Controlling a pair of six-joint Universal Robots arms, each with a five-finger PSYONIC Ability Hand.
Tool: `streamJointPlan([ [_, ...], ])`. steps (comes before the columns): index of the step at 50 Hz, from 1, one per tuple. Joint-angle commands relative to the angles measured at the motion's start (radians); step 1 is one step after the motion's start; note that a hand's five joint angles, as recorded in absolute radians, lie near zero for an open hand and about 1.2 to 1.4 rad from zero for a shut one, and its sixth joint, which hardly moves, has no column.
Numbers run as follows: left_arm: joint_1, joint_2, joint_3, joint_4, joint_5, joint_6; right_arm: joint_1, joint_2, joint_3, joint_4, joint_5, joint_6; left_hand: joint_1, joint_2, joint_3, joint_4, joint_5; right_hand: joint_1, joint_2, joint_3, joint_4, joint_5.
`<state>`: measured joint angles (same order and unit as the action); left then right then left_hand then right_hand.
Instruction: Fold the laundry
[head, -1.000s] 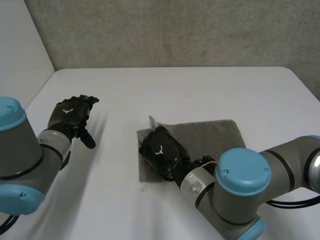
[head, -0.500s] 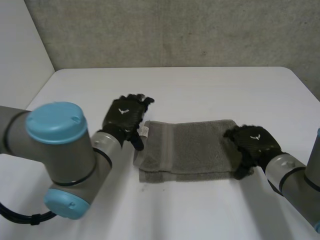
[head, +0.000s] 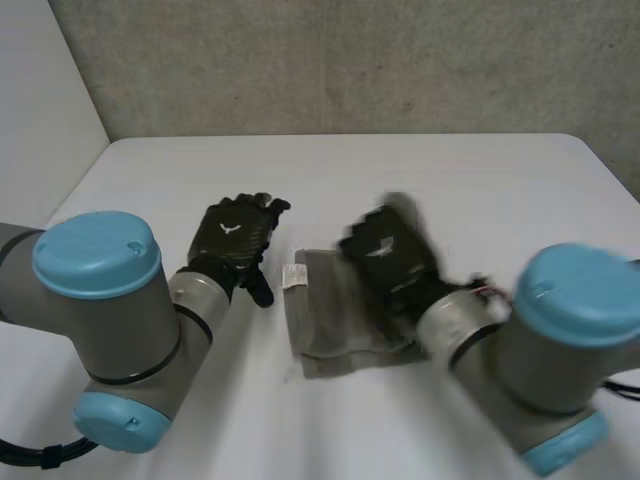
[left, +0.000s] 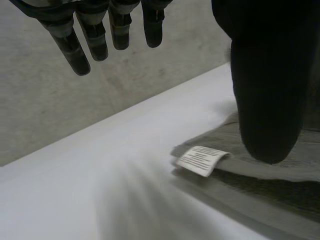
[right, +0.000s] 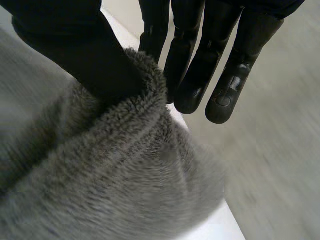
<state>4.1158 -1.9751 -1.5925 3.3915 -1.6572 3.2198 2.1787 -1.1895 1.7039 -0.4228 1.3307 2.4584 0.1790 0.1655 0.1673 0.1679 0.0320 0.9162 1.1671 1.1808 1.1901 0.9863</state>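
We see the grey towel (head: 322, 340) lying in the middle of the tabletop (head: 480, 180). Our right hand (head: 390, 255) pinches a fold of it between the thumb and straight fingers (right: 192, 75). Our left hand (head: 232, 235) hangs just beside the towel's white label (left: 200, 160), fingers straight and slightly apart, holding nothing.

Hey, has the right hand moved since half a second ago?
Yes. The right hand, pinching the towel, has swung left, away from the table's right edge, toward the white tag.
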Motion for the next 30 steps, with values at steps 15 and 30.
streamJointPlan([
  [15,-0.026,0.021,0.078,-0.04,-0.119,-0.038,0.039,-0.12,-0.03,0.091,0.165,0.418,0.005,0.019,0.017,0.016,-0.022,-0.742,-0.993,-1.006,-1.016,-0.986],
  [30,-0.127,-0.162,0.246,-0.212,-0.119,-0.156,-0.122,0.114,-0.269,0.512,-0.014,0.59,0.02,0.033,0.032,0.031,-0.008,-0.742,-0.993,-1.006,-1.016,-0.986],
])
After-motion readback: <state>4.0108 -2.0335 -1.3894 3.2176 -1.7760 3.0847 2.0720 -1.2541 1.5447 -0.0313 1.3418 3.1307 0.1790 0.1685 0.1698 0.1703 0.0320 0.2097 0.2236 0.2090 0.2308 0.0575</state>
